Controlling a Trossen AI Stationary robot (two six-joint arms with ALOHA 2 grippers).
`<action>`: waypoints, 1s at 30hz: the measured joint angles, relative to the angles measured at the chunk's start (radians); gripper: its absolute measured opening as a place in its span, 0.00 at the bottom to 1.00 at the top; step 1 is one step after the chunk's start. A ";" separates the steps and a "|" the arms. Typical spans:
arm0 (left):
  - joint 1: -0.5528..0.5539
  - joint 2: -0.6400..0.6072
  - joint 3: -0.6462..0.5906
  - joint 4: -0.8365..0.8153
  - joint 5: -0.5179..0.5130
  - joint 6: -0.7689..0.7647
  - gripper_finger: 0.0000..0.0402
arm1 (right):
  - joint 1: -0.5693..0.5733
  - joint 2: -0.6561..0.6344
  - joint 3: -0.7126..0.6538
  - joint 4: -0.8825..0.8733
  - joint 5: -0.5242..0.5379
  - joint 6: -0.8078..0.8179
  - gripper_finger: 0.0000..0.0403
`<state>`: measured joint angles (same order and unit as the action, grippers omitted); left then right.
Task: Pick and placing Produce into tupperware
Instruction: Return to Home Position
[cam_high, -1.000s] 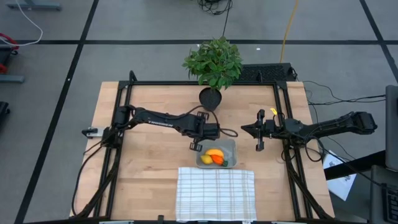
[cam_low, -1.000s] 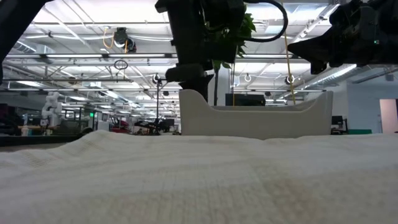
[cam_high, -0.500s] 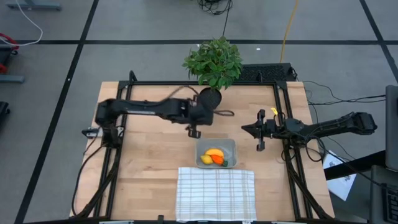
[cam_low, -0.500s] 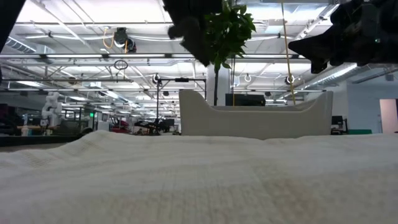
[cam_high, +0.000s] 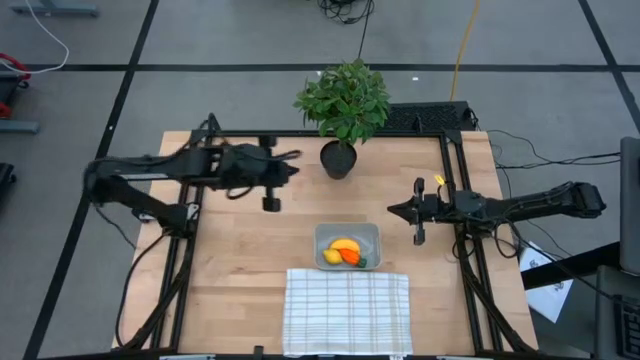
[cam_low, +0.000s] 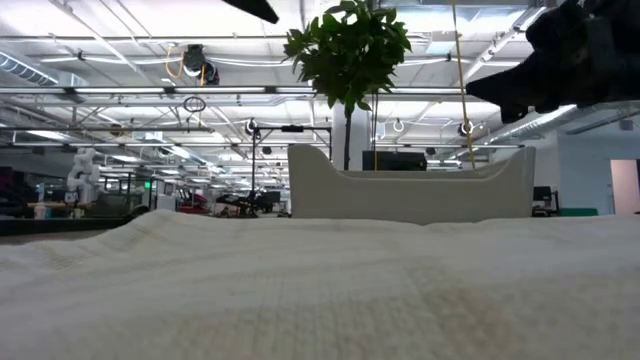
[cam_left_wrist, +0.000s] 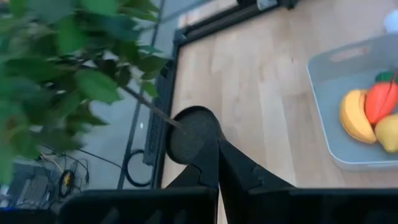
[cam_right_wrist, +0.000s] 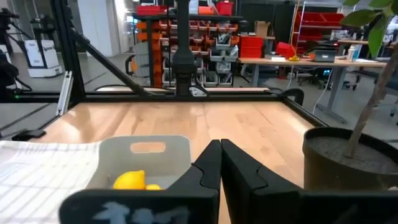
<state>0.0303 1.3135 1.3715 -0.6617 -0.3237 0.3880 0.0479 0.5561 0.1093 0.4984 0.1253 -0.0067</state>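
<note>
Three pieces of produce lie in the tupperware (cam_high: 371, 232), just below the high view's centre: banana (cam_high: 345, 245), carrot (cam_high: 351, 257) and lemon (cam_high: 331, 257), packed touching. Nothing, I judge, is left to carry, so my left gripper (cam_left_wrist: 217, 147) hangs left of centre, fingers pressed together on nothing, aimed at the potted plant (cam_high: 343, 100). My right gripper (cam_right_wrist: 221, 147) waits right of the tupperware, likewise closed and empty. A checked cloth (cam_high: 347, 312) lies just below on the wooden table (cam_high: 240, 260); grey floor (cam_high: 80, 60) surrounds it.
</note>
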 joint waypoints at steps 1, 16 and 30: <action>0.000 -0.036 -0.040 0.030 0.000 0.000 0.00 | 0.000 -0.006 0.000 0.000 0.000 -0.003 0.00; -0.084 -0.453 -0.368 0.118 -0.196 -0.105 0.00 | 0.000 -0.212 0.055 -0.193 0.000 0.000 0.00; -0.117 -0.741 -0.664 0.293 -0.306 -0.172 0.00 | 0.000 -0.378 0.062 -0.317 0.000 0.031 0.00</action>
<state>-0.0868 0.5720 0.7073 -0.3683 -0.6297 0.2155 0.0475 0.1784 0.1715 0.1818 0.1253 0.0247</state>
